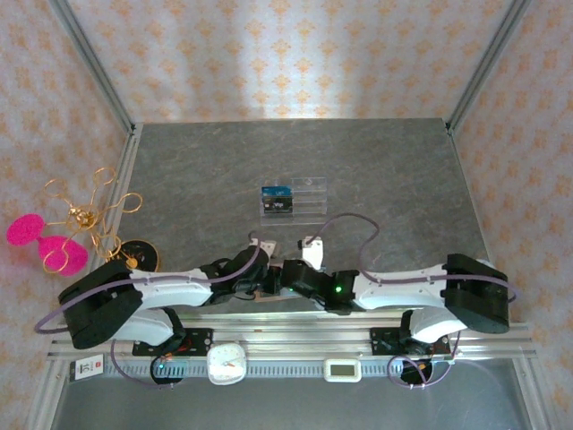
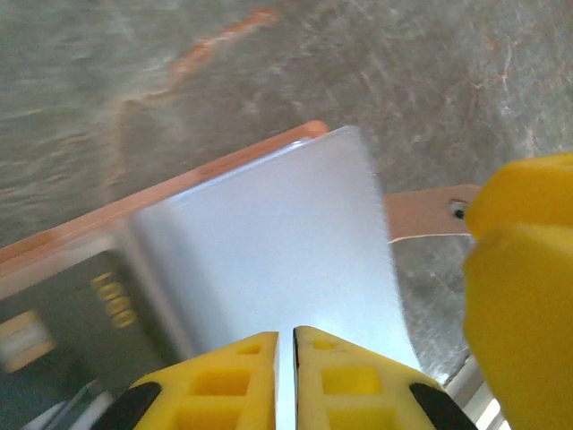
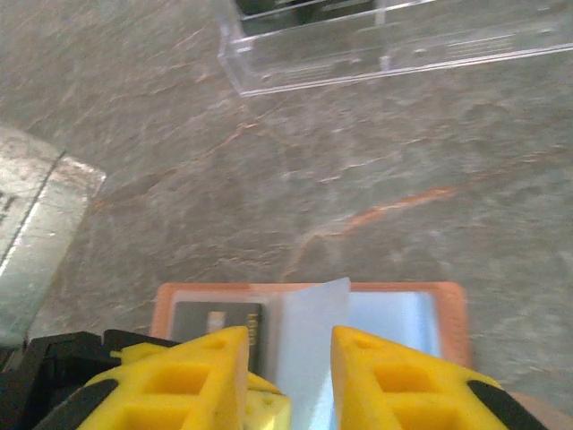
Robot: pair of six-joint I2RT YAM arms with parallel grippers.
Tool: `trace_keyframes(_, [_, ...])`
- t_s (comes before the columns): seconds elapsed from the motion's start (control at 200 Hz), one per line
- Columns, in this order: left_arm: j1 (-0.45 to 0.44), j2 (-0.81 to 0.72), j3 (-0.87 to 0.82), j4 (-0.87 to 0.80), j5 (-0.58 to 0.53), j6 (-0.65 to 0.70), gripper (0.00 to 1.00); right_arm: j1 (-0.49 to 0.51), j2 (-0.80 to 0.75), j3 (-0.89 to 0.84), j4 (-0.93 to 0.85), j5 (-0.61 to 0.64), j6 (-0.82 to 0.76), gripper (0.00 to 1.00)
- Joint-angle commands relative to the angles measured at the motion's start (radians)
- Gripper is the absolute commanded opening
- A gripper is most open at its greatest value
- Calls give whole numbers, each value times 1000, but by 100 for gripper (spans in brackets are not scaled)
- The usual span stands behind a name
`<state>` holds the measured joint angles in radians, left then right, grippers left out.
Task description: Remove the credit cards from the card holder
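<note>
Tan-brown card holder [image 3: 453, 315] lies open on the counter [image 3: 376, 188], near side, with its pale grey-blue flap [image 3: 315, 322] raised and its closing tab [image 2: 419, 215] sticking out. A dark card [image 3: 219, 324] with gold lettering sits in its left half. A blue card [image 1: 277, 192] and a darker card [image 1: 278, 207] stand farther off in a clear rack [image 1: 310, 193].

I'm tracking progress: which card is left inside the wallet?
The dark card with gold lettering, tucked in the tan card holder; the bright blue card and blue-black card stand in the clear rack.
</note>
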<state>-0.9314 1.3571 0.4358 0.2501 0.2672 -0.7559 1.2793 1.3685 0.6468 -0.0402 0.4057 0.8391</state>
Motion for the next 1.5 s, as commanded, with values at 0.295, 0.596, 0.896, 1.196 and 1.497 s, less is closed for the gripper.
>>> trace_keyframes(0.295, [-32, -73, 7, 20, -83, -11, 37, -2, -255, -114, -94, 169, 28, 28])
trace_keyframes(0.596, [25, -466, -152, -206, -287, -29, 31, -89, -206, -92, 163, -221, -203, 32])
trace_keyframes(0.896, [105, -414, -230, -88, -160, 16, 18, -148, 136, 79, 158, -684, -239, 23])
trace_keyframes(1.196, [105, -279, -240, -53, -128, 26, 4, -189, 229, 78, 120, -670, -147, 21])
trace_keyframes(1.497, [79, -308, -235, -112, -116, 28, 2, -208, 254, 65, 91, -625, -103, 20])
